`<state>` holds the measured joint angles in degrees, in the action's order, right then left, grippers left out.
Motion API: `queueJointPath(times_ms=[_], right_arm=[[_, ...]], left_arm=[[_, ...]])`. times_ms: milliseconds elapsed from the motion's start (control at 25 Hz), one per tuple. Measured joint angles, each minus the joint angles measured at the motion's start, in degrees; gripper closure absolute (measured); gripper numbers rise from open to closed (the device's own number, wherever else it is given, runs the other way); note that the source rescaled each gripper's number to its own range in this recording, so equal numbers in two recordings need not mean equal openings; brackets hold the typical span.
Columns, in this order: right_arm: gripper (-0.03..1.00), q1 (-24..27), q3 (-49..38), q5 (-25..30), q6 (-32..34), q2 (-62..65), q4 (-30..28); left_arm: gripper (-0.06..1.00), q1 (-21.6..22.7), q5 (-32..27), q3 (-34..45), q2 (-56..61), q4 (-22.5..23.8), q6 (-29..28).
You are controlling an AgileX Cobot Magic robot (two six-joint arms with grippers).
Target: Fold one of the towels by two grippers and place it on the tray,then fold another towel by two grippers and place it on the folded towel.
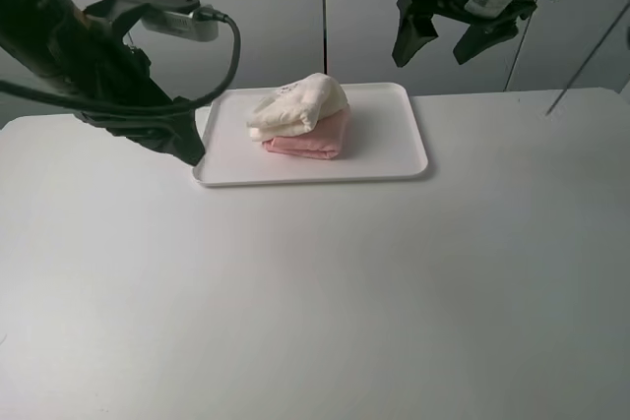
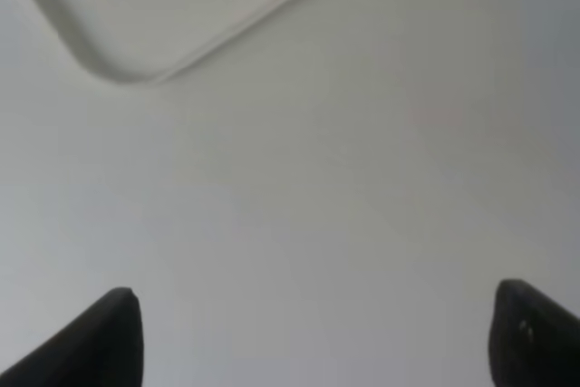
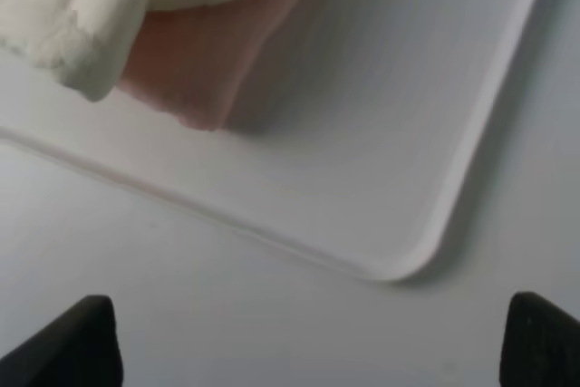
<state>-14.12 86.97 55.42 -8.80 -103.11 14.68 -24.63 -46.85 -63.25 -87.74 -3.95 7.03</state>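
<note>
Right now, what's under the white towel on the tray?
The white towel lies on a folded pink towel, whose front and right edges stick out below it. Both rest on the tray. The pink towel's covered top, and anything between them, can't be seen.

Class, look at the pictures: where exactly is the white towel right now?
In the exterior high view, the white towel lies on top of the folded pink towel, left of centre on the white tray at the table's far side, with both grippers clear of it.
</note>
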Motion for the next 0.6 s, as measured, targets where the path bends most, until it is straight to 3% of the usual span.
queueJointPath(times_ms=[240,600], right_arm=[[0.02,0.00,-22.86,-4.17,-1.92,24.32,-0.62],[-0.03,0.00,-45.26,-3.26,-2.17,58.75,-0.62]], left_arm=[[-0.04,0.00,-1.27,6.45,15.55,7.29,-7.75],[-0.04,0.00,-11.97,11.32,37.55,13.94,-14.59]])
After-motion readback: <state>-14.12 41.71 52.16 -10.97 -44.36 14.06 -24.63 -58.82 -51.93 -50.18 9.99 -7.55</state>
